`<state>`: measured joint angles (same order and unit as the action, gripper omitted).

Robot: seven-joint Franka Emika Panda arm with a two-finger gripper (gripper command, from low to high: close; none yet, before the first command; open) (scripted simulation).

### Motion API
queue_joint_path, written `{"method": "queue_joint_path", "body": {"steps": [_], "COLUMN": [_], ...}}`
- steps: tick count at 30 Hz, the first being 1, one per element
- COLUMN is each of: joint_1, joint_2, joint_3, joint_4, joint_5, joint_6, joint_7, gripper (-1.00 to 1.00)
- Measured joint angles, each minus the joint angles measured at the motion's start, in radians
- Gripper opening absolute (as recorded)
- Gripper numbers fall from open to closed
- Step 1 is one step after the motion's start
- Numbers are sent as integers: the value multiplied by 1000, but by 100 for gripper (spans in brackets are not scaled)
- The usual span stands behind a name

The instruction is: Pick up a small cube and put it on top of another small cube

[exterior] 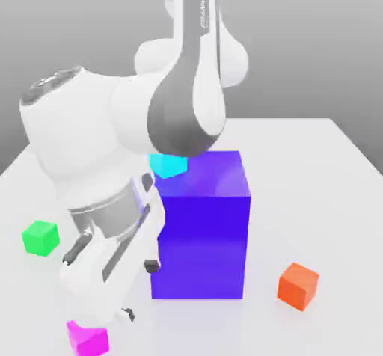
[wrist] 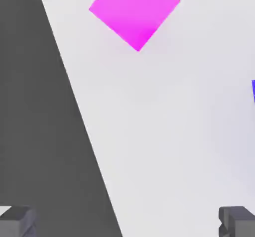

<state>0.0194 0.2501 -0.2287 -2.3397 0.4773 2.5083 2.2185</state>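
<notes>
1. The gripper point(exterior: 112, 313) hangs low over the white counter point(exterior: 329, 197), near its front edge in the exterior view, with its fingers spread wide and nothing between them.
2. In the hand view, the two dark fingertips point(wrist: 239, 221) stand far apart, with bare counter point(wrist: 164, 131) between them.
3. The magenta cube point(exterior: 88, 338) sits on the counter just below and beside the gripper, slightly toward the exterior view's left; it is close to the fingers but not between them.
4. In the hand view the magenta cube point(wrist: 134, 12) lies ahead of the fingertips, turned so that a corner points toward them.
5. The green cube point(exterior: 40, 237) rests on the counter, apart from the gripper on the exterior view's left and farther back.
6. A big blue-violet block point(exterior: 200, 227) stands just beside the gripper on the exterior view's right.
7. A cyan cube point(exterior: 168, 164) lies on top of that block, partly hidden by the arm.
8. An orange cube point(exterior: 298, 286) sits beyond the block, well apart from the gripper.
</notes>
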Motion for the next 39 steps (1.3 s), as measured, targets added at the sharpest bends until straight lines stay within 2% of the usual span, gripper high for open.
{"method": "queue_joint_path", "body": {"steps": [8,12,13,18,19,21,26,30,31,39], "joint_1": [116,65,46,46,38,59,113,91,109,109], "joint_2": [98,220,248,248,255,227,75,-32,-58,-57], "joint_3": [-186,-122,-99,-99,-91,-115,-235,-374,-435,-435], "joint_4": [-32,-3,5,5,8,-1,-62,-161,-186,-186], "joint_5": [-129,-51,-30,-30,-34,-51,-172,-259,-275,-277], "joint_6": [153,250,271,274,219,244,171,168,168,175], "joint_7": [490,466,452,451,444,465,562,646,662,664], "gripper": [0,0,-100,-100,-100,-100,-100,-100,-100,-100]}}
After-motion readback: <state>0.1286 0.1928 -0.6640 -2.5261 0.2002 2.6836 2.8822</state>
